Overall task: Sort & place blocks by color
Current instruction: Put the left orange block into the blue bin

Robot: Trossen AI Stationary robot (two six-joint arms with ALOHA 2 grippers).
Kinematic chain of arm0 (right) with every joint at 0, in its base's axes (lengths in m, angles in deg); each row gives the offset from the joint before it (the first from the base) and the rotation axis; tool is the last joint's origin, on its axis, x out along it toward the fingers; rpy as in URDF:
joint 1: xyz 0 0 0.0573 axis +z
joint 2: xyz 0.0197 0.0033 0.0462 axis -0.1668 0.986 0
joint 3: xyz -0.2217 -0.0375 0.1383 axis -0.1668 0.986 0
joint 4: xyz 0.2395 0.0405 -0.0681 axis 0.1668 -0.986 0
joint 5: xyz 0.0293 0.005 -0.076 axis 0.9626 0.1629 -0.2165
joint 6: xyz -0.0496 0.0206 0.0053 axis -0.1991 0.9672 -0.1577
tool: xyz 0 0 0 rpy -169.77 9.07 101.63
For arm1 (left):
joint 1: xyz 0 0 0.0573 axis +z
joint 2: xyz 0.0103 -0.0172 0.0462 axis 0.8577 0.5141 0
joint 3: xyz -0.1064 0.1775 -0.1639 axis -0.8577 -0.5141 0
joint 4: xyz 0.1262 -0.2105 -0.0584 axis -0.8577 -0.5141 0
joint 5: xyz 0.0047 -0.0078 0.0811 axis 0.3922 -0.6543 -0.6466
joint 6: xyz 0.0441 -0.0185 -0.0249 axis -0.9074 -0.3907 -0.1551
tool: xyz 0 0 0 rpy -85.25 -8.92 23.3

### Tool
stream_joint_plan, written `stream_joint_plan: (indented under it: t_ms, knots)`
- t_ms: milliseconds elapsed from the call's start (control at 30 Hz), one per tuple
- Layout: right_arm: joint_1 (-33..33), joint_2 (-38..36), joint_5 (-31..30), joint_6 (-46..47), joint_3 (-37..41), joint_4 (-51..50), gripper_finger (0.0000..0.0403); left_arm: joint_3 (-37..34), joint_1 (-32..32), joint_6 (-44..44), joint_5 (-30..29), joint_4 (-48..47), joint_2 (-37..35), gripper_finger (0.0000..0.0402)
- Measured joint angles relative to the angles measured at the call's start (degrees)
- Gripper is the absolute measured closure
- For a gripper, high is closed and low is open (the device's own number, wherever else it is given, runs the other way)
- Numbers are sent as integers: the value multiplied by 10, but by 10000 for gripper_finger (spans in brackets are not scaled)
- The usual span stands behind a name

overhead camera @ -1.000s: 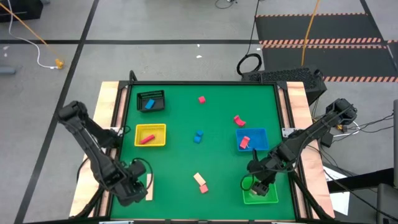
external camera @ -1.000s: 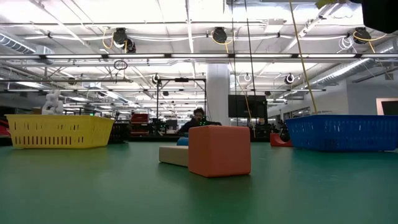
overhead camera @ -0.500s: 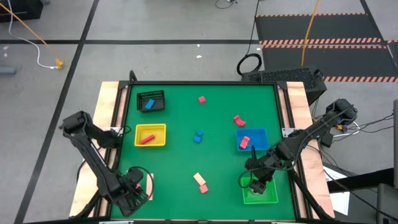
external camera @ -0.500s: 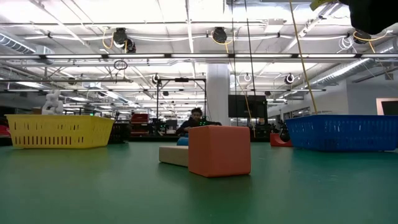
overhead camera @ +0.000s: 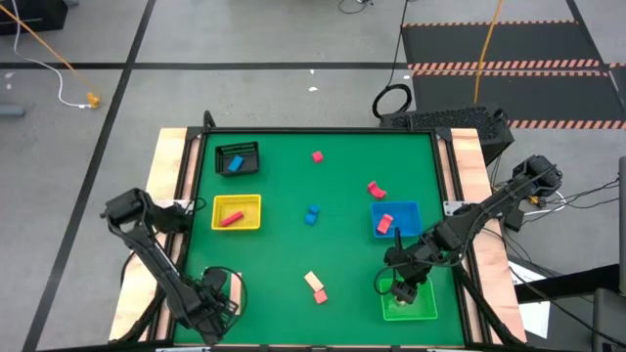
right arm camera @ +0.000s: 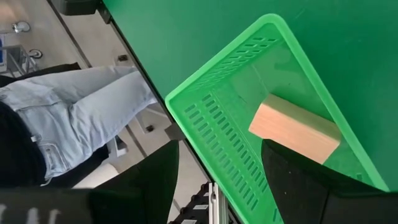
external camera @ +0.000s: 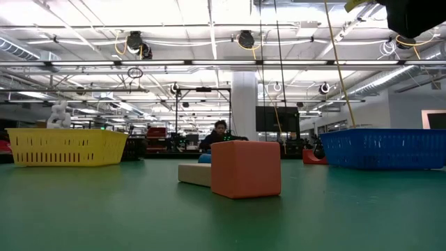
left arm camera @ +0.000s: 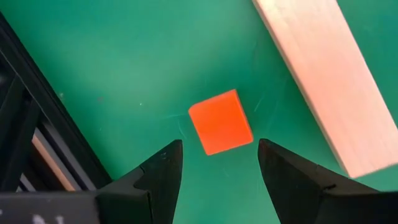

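My right gripper hangs open over the green tray. A tan block lies flat on that tray's floor, below the open fingers. My left gripper waits open at the table's near left corner. Its wrist view looks past the open fingers at a red cube and a tan bar. These two lie side by side on the mat near the near edge. In the low view the red cube stands in front of the tan bar.
Loose on the mat are several red blocks and a blue pair. A red block lies in the blue tray, a red bar in the yellow tray, a blue block in the black basket. A person's legs stand beside the table's near right corner.
My left arm has folded back: its elbow has swung toward the near edge and its gripper has slid a little nearer the near left corner. My right gripper has drifted slightly left over the green tray. No block has moved.
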Motion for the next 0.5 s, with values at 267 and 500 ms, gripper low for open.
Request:
stream_joint_plan:
  t_ms: [267, 500]
  knots:
    - [0, 0, -14, -13, 0, 0, 186, 0, 3, 74, -1, 6, 21, 190]
    - [0, 0, -29, -30, 0, 0, 186, -29, 5, 172, -5, 46, 22, 190]
